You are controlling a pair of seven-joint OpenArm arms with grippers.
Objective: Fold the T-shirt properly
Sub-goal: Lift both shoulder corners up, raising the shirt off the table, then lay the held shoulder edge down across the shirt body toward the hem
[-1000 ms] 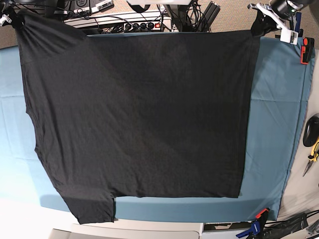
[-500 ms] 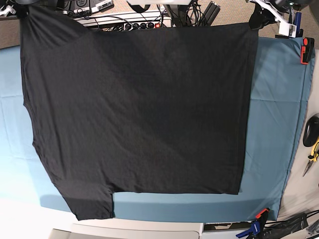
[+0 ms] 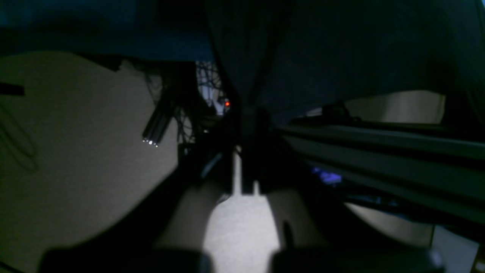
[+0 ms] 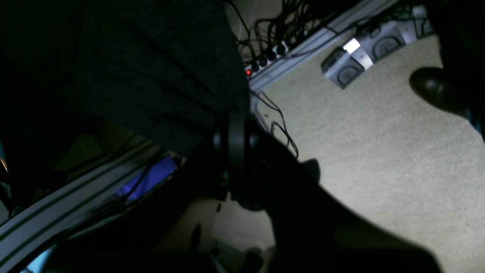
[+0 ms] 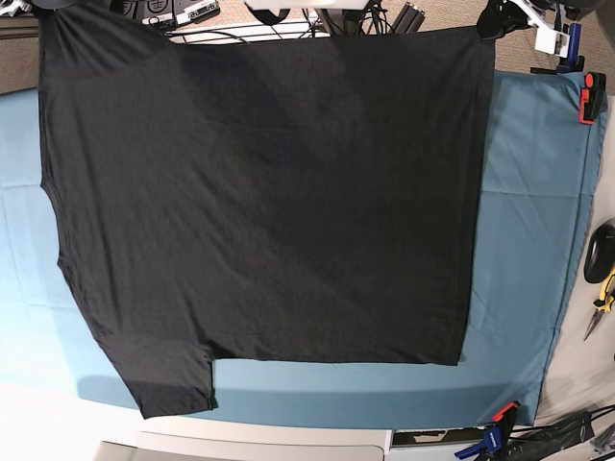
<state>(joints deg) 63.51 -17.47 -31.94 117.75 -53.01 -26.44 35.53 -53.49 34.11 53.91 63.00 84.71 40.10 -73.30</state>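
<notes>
The black T-shirt (image 5: 259,192) lies plain side up over the blue table cloth (image 5: 528,240), with one sleeve at the near left (image 5: 173,389). My left gripper (image 5: 492,21) is shut on the shirt's far right corner, beyond the table's back edge. My right gripper (image 5: 27,8) is shut on the far left corner, mostly cut off by the frame's top. In the left wrist view the dark cloth (image 3: 341,49) bunches down into the gripper (image 3: 248,113). In the right wrist view the cloth (image 4: 151,68) hangs from the gripper (image 4: 237,151) over the floor.
Power strips and cables (image 5: 250,12) lie behind the table. A red clamp (image 5: 588,96) grips the cloth's far right edge and a blue clamp (image 5: 495,432) the near right. Pliers (image 5: 603,303) and a black object (image 5: 601,252) lie to the right.
Both grippers have moved away past the table's back edge, pulling the T-shirt with them. Its far edge now covers the power strips and its near hem has slid farther from the front.
</notes>
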